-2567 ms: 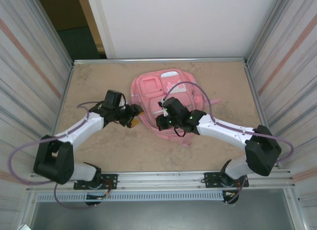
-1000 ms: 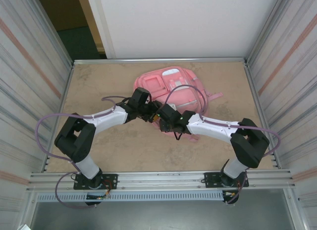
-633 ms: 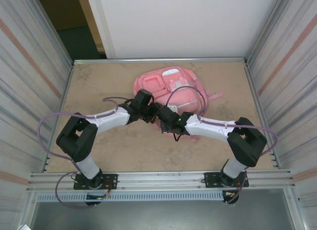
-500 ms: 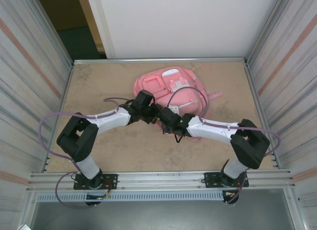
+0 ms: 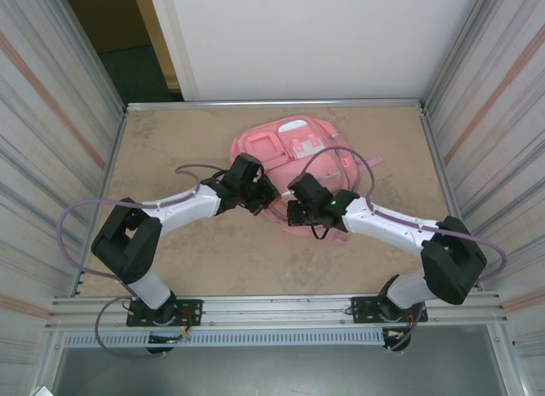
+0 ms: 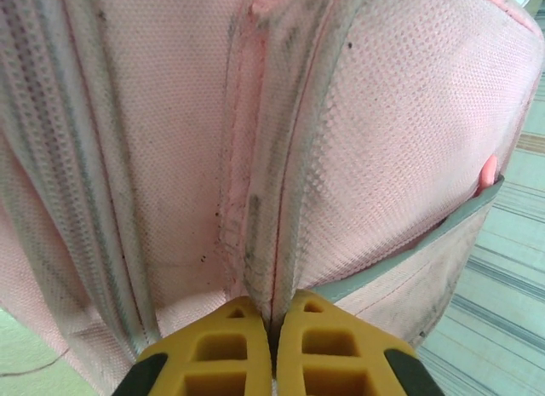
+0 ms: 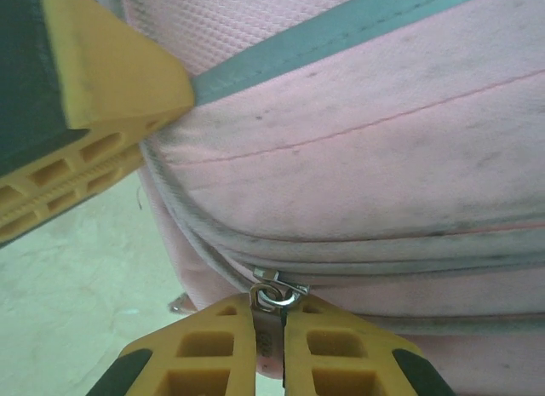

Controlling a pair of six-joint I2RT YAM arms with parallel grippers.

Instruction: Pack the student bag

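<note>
The pink student bag [image 5: 298,153] lies flat at the table's middle back, pockets up. My left gripper [image 5: 264,199] is at its near left edge. In the left wrist view its yellow fingers [image 6: 223,349] are shut on a grey-edged seam of the student bag [image 6: 383,132]. My right gripper [image 5: 294,212] is at the bag's near edge, just right of the left one. In the right wrist view its fingers [image 7: 328,353] are shut on the zipper pull [image 7: 274,295] of the student bag [image 7: 358,183]. The left gripper's finger [image 7: 89,115] shows at the upper left there.
Bare tan table [image 5: 187,260] lies in front of and to the left of the bag. Metal walls [image 5: 60,157] close both sides. Purple cables loop over both arms, one arching above the bag [image 5: 341,153].
The left gripper has shut on the bag's seam. The right gripper has shut on the zipper pull and shifted slightly right, its elbow swinging outward.
</note>
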